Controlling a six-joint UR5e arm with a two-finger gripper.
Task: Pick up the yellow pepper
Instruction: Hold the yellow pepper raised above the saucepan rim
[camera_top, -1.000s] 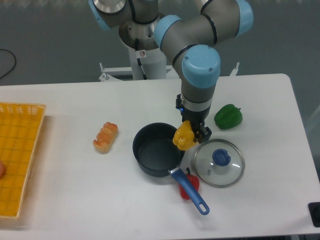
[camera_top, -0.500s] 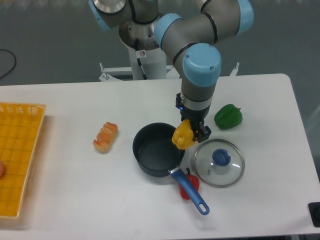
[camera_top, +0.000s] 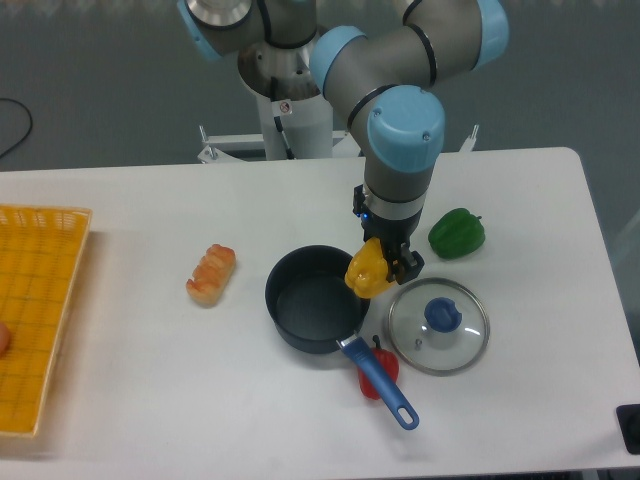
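1. Gripping the yellow pepper (camera_top: 366, 272), the hand (camera_top: 385, 268) points straight down from the arm (camera_top: 400, 150), its dark fingers closed against the pepper's sides.
2. That pepper sits at the hand's lower left, partly covering the fingers, and appears lifted off the tabletop (camera_top: 150, 380); how high it hangs cannot be told.
3. Taking the dark pot (camera_top: 312, 298) as landmark: the held pepper hangs over the pot's right rim, overlapping it in this view.
4. Right of the pot, a glass lid (camera_top: 438, 326) with a blue knob lies flat on the tabletop, just beside the pepper.
5. Farther right and behind the pot rests a green pepper (camera_top: 457, 233), apart from the hand.
6. The pot's blue handle (camera_top: 378, 382) runs toward the front right, crossing over a small red pepper (camera_top: 385, 368).
7. Left of the pot lies a bread roll (camera_top: 211, 274), and well beyond it, at the tabletop's left edge, a yellow basket (camera_top: 35, 310).
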